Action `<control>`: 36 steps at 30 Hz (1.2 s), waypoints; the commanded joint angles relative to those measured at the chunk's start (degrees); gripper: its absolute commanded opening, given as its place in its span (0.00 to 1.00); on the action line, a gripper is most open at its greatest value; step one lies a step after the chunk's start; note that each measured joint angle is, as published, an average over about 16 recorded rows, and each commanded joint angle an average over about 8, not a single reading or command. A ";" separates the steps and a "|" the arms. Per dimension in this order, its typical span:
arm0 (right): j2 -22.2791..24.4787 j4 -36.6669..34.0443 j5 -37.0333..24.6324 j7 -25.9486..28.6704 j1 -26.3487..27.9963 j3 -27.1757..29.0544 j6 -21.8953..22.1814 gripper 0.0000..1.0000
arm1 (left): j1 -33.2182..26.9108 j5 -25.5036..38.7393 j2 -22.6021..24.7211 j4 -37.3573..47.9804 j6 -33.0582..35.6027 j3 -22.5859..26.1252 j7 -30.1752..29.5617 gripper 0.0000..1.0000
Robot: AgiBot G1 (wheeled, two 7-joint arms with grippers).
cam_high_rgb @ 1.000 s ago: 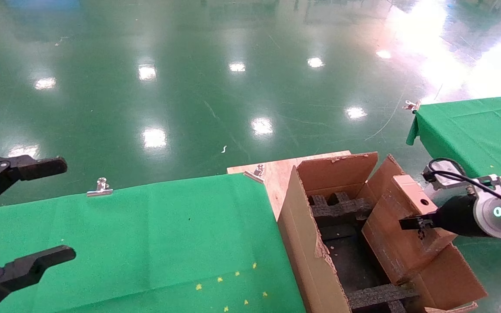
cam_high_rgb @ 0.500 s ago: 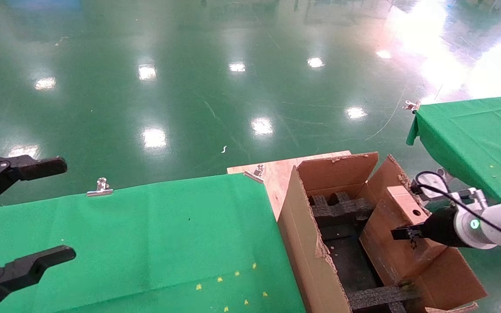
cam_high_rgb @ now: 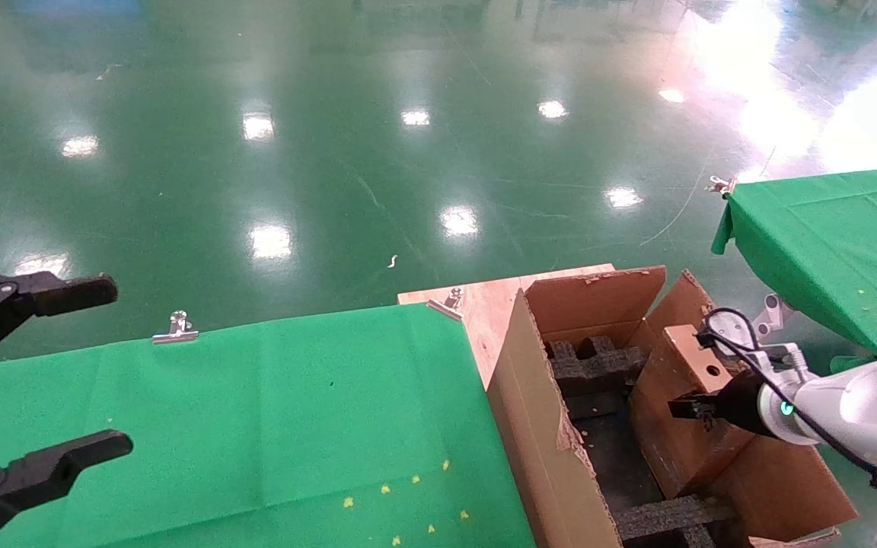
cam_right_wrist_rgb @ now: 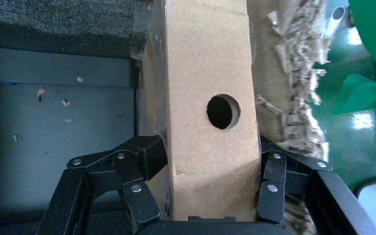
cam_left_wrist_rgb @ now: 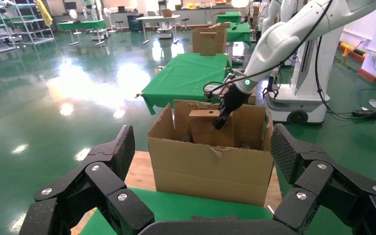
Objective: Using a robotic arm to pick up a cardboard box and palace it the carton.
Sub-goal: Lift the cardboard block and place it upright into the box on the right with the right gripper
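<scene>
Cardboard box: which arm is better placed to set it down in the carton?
Right. The right claw is clamped on the cardboard box inside the carton; the left claw hangs open over the green table.

The floor (cam_high_rgb: pixel 377 152) is a glossy deep green, dotted with white glare spots. Both table cloths are a brighter, flat green: the near one (cam_high_rgb: pixel 256 426) carries a few small yellow specks, and the far one (cam_high_rgb: pixel 827 228) shows some too. A pale wooden board (cam_high_rgb: pixel 484 301) peeks out beside the near cloth. The carton (cam_high_rgb: pixel 537 426) is plain brown corrugated card with black foam inserts (cam_high_rgb: pixel 598 365) inside (the floor of it looks dark grey in the right wrist view). The cardboard box (cam_right_wrist_rgb: pixel 208 107) is a lighter tan brown with a dark round hole. The right gripper (cam_right_wrist_rgb: pixel 210 171) is black with silver rivets, on a white arm with a green ring light (cam_high_rgb: pixel 786 409). The left gripper (cam_left_wrist_rgb: pixel 205 191) is black with silver rivets too.
</scene>
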 commanded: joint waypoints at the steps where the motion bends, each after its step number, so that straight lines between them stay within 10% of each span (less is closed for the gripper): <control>1: -0.59 0.08 -1.83 2.07 -0.89 -0.01 0.17 0.00 | 0.00 0.00 0.00 0.00 0.00 0.00 0.00 1.00; 28: -3.79 -1.75 -4.46 7.15 -7.97 -2.16 2.19 0.01 | 0.00 0.00 0.00 0.00 0.00 0.00 0.00 1.00; 36: -4.05 -2.29 -4.40 7.08 -8.71 -2.33 3.02 0.87 | 0.01 -0.01 -0.01 0.02 -0.02 -0.01 0.00 1.00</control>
